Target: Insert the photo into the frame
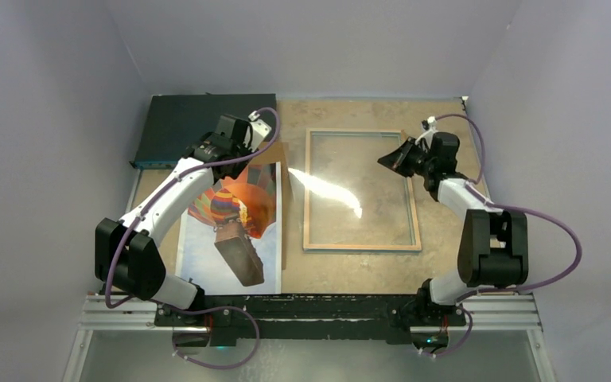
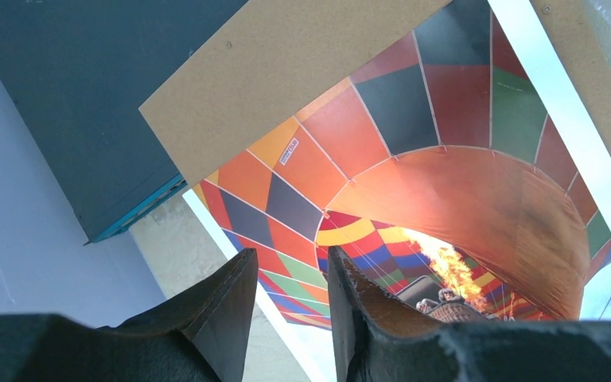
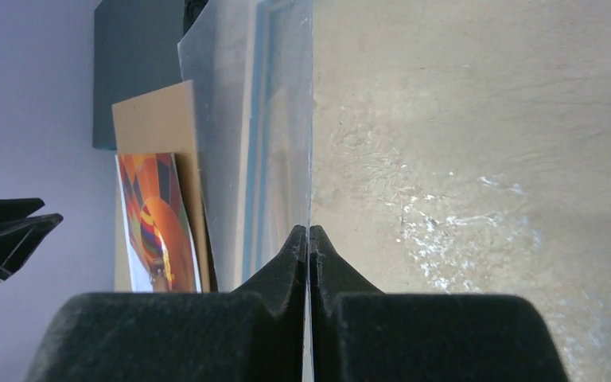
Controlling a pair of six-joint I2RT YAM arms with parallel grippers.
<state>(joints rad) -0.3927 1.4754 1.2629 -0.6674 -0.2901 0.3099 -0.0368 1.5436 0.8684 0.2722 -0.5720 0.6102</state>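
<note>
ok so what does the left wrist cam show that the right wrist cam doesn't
Only the left wrist view: the left gripper is open and empty over the photo, close enough to make out the balloon's flame.
Only the right wrist view: the right gripper is shut on the thin edge of a clear pane.
Both: the photo, the brown backing board beneath it, and the dark flat box beyond.
</note>
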